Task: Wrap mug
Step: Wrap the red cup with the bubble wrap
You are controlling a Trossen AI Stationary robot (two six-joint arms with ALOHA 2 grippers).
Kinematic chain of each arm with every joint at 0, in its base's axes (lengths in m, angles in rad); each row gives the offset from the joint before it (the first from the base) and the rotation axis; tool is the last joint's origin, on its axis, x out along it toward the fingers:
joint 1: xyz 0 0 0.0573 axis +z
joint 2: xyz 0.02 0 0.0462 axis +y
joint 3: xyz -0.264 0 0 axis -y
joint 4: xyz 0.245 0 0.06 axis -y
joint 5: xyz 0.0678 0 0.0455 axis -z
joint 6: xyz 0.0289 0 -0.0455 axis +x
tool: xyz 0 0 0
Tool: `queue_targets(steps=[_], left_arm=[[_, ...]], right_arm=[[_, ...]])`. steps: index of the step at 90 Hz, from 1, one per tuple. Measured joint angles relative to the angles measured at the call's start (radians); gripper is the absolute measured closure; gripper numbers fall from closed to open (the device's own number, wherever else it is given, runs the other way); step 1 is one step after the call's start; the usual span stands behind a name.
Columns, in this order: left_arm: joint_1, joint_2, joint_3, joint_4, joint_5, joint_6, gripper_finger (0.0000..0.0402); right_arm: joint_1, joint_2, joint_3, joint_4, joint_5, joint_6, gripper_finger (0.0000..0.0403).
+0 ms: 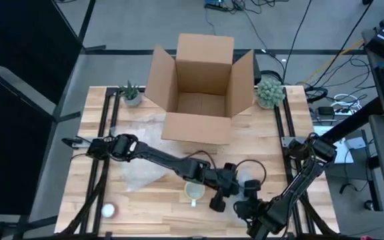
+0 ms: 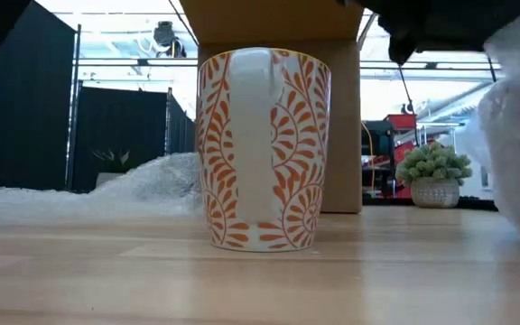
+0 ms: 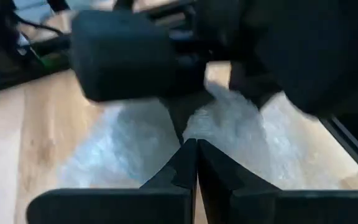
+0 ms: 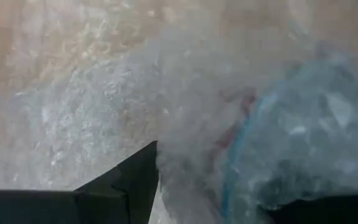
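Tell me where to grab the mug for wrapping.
Take the mug by its rim from above: it stands upright, mouth open upward. Its handle faces the table's front edge, so pinch a side wall. Left gripper is nearest.

High view evenly lit, soft overhead light, faint shadows under arms, table sharp w/ no glare. Low view backlit — bright ceiling lights behind wash out upper bkgd, mug crisp, far room softer, bubble wrap at right edge blurred. Left wrist view dim, heavy motion blur — only own left gripper sharp. Right wrist view hazy, out of focus throughout, low contrast.
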State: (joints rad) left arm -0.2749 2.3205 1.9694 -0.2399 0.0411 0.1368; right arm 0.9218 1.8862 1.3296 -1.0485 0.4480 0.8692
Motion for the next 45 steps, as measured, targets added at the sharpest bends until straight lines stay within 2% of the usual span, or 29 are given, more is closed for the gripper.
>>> queue_targets(steps=[26,45], left_arm=[[0.002,0.044,0.002,0.035,-0.012,-0.025,0.0402],[0.005,0.045,0.002,0.035,-0.024,-0.026,0.0402]], right_arm=[[-0.001,-0.011,0.001,0.006,0.000,0.035,0.0204],[0.010,-0.096,0.001,0.002,-0.009,0.037,0.0204]])
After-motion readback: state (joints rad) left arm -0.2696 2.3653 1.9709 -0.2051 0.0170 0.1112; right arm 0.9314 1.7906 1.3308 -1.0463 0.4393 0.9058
